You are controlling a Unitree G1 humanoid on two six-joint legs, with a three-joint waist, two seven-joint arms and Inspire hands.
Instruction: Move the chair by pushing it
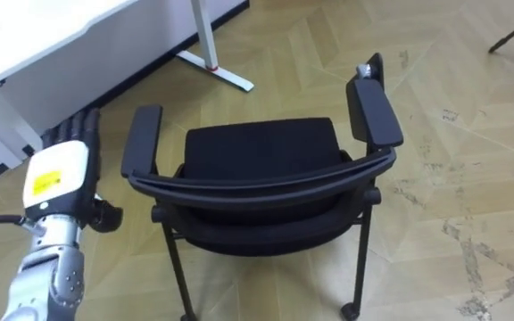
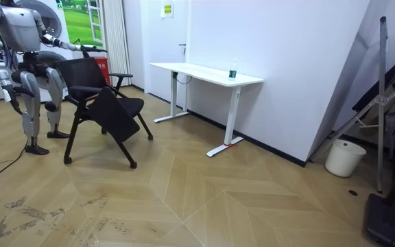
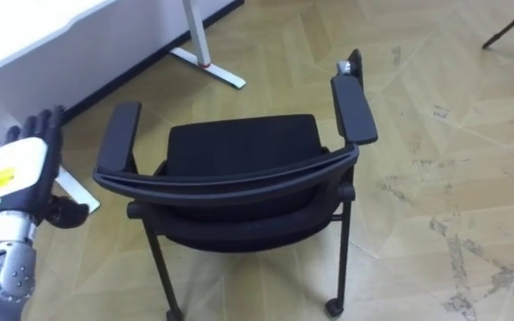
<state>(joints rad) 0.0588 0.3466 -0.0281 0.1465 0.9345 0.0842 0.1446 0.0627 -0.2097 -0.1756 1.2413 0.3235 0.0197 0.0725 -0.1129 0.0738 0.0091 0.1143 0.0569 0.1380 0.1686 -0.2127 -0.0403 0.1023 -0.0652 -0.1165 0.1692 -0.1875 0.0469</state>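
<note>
A black chair with armrests and castors stands on the wood floor right in front of me, its backrest nearest me and its seat facing away. My left hand is raised at the left, fingers straight, its back with a yellow label towards me. It hovers just left of the chair's left armrest, a small gap between them. In the room view I stand behind the chair at the room view's left, left arm stretched to the backrest top, right arm low at my side.
A white desk stands to my front left, its leg foot just beyond the chair. In the room view the desk lies past the chair; a white bucket and folded frames stand far right.
</note>
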